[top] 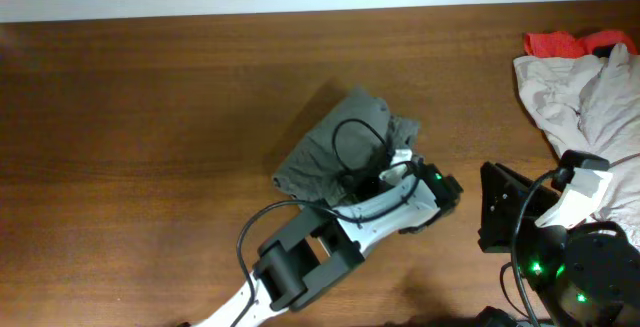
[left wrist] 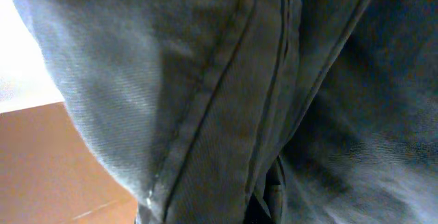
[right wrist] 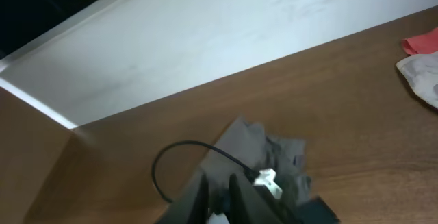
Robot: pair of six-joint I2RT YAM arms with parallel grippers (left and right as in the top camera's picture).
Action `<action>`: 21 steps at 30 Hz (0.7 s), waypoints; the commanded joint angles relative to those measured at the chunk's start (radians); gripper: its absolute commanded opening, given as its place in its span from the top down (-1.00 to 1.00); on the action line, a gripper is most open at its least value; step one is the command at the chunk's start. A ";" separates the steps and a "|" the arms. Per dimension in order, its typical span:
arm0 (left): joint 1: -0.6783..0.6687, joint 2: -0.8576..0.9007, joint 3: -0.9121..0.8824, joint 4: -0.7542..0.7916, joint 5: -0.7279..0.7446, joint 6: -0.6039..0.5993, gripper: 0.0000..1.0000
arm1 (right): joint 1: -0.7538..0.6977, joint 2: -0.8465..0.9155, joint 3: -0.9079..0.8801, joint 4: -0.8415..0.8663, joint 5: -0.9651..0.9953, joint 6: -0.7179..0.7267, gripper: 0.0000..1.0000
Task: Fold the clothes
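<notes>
1 left gripper (top: 392,172) is pinching 1 crumpled grey-olive cotton pair of shorts (top: 335,142) at centre frame, while 1 right gripper (top: 497,207) is hanging at lower right, slightly open.

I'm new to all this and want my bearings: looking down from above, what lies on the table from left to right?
Bare wooden table → grey-olive shorts → pale beige garment. The left arm, right arm and red cloth overlap these, so they are left out.
</notes>
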 commanded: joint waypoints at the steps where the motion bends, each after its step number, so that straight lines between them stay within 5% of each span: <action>1: -0.050 0.021 -0.006 -0.004 0.000 0.013 0.88 | 0.000 0.002 -0.006 0.003 0.020 -0.011 0.66; 6: -0.097 0.021 -0.006 0.005 0.006 0.013 0.74 | 0.000 0.004 -0.006 -0.011 0.020 -0.010 0.66; 9: -0.103 0.021 -0.006 0.033 0.033 0.013 -0.15 | 0.000 0.010 -0.006 -0.032 0.020 -0.010 0.65; 10: -0.103 0.021 -0.006 0.042 0.040 0.014 -0.27 | 0.000 0.012 -0.006 -0.036 0.020 -0.010 0.65; 21: -0.085 0.018 0.100 -0.096 0.080 -0.082 -0.34 | 0.000 0.014 -0.006 -0.037 0.067 -0.010 0.38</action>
